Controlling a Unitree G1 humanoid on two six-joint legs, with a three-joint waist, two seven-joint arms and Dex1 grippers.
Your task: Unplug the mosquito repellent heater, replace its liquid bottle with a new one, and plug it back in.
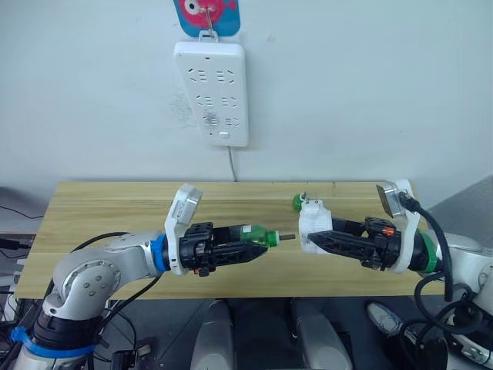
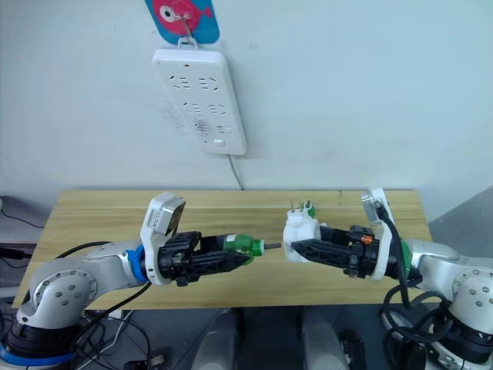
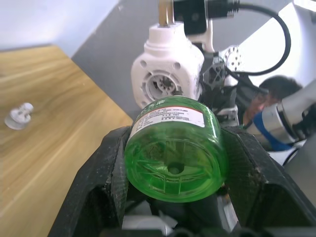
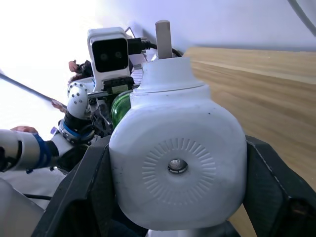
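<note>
Heater (image 1: 313, 222): clamped in the right hand (image 1: 317, 240), held above the tabletop (image 1: 100, 223), below the wall power strip (image 1: 212, 92). Left hand (image 1: 258, 245) is closed on a green bottle (image 1: 256, 234), its wick tip aimed at the heater's socket, just apart. A second green bottle (image 1: 296, 202) lies on the tabletop behind the heater. A small clear cap (image 3: 18, 116) lies on the tabletop.

Above the wooden table (image 1: 108, 208), the left gripper (image 1: 258, 245) is clamped around a green bottle (image 1: 254, 235) lying sideways, its thin wick stem pointing at the mosquito repellent heater (image 1: 313, 221). The right gripper (image 1: 314, 240) grips that white heater facing the bottle, with a small gap between stem and heater. Another green bottle (image 1: 297, 202) sits on the table just behind the heater. A white power strip (image 1: 212, 92) hangs on the wall, its cord running down.
</note>
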